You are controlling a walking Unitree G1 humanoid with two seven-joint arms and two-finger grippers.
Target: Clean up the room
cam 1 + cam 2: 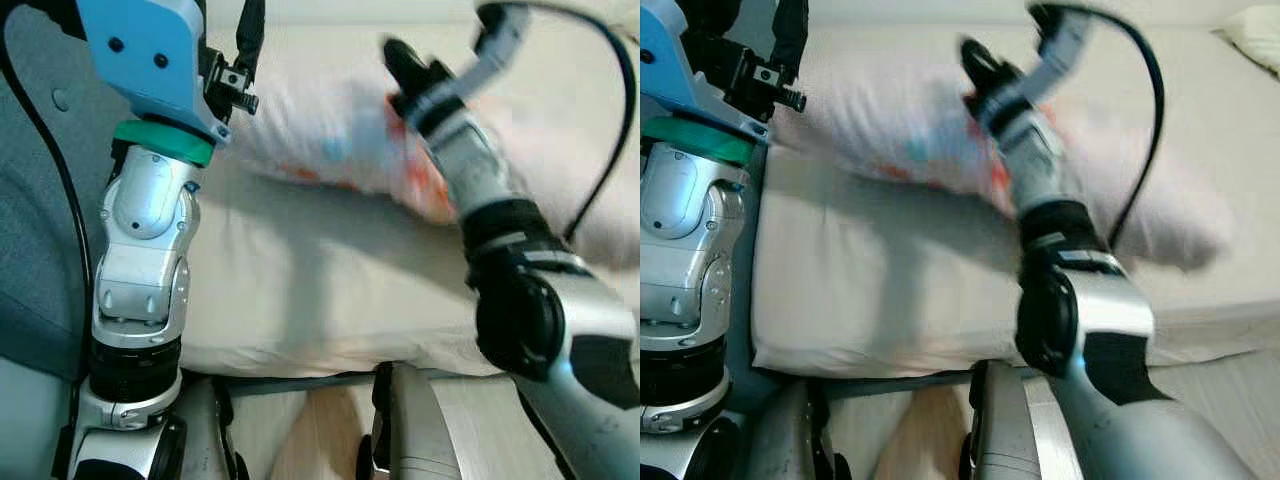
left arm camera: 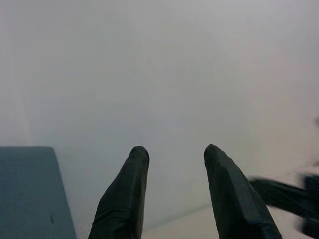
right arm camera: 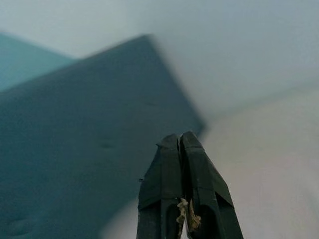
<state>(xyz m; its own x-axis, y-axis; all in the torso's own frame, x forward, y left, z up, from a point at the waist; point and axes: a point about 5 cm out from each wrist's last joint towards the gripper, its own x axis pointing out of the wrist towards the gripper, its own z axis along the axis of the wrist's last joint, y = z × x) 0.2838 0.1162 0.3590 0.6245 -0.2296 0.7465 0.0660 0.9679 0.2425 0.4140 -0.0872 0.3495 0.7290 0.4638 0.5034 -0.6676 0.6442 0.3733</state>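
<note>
Bed (image 1: 300, 300) with a cream sheet sits directly ahead, teal headboard (image 1: 30, 200) along the robot's left side. Pillow (image 1: 330, 140), white with orange and blue print, lies on the mattress near the headboard end; the frame is motion-blurred, so the pattern detail is unreadable.

Right gripper (image 3: 182, 144): fingers pressed together, tips touching, nothing between them. A bit of pale fluff or residue sticks lower down on the fingers. In the head views the right arm (image 1: 1080, 310) reaches forward over the bed, wrist over the pillow's right part. Cannot tell whether the fingertips touch the pillow; blur hides the contact point. The right wrist view looks past the closed tips at the headboard corner and the pale wall (image 3: 239, 45), so the pillow is not between the jaws.

Left gripper (image 2: 174, 164): fingers parted, moderate gap, empty. It points at the plain wall, headboard edge at one side. The left arm (image 1: 145, 260) stands raised at the bed's left edge, beside the pillow's near corner, apart from it.
</note>
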